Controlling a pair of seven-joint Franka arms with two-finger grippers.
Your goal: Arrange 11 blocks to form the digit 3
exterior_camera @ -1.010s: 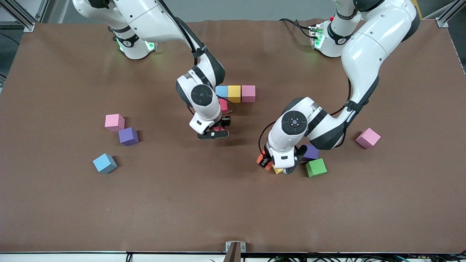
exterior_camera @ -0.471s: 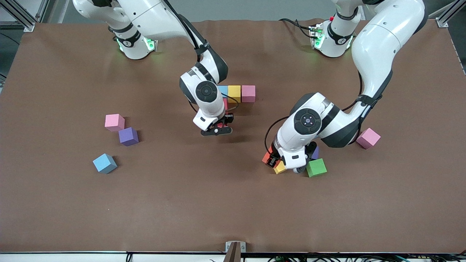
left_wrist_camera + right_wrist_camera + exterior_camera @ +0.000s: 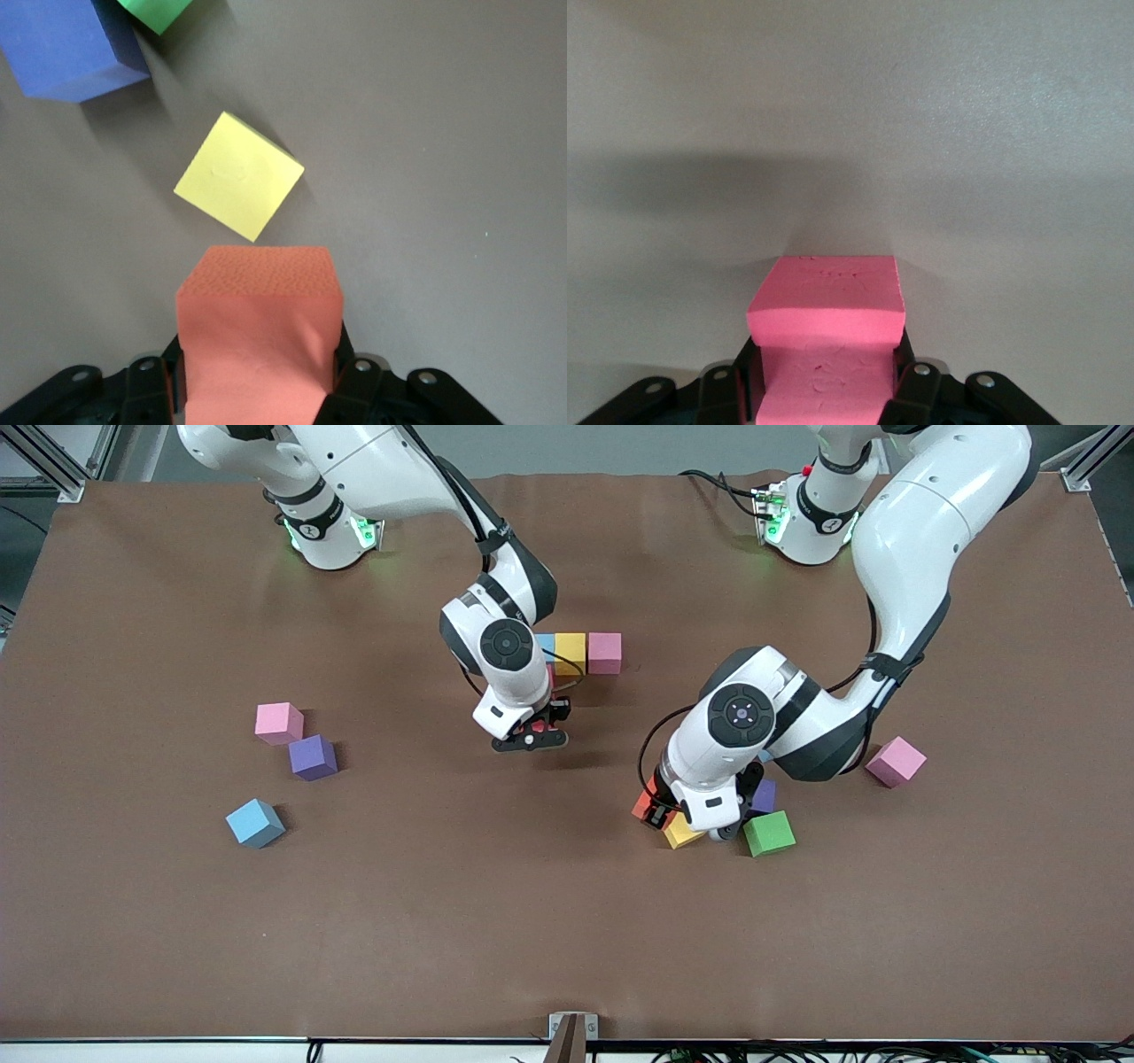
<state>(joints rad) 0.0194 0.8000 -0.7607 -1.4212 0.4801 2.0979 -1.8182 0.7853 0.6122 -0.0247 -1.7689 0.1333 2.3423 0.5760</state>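
My right gripper is shut on a red block, low over the table's middle; in the right wrist view that block fills the shut jaws. A row of blue, yellow and pink blocks lies close to it, toward the robots' bases. My left gripper is shut on an orange block; in the left wrist view the orange block sits between the fingers. Beside it lie a yellow block, a purple block and a green block.
A pink block lies toward the left arm's end. Toward the right arm's end lie loose pink, purple and blue blocks. Bare brown table surface stretches toward the front camera.
The right gripper closed on the red block and shifted slightly toward the left arm's end. The left gripper, with the orange block, moved off the yellow block, which now shows more.
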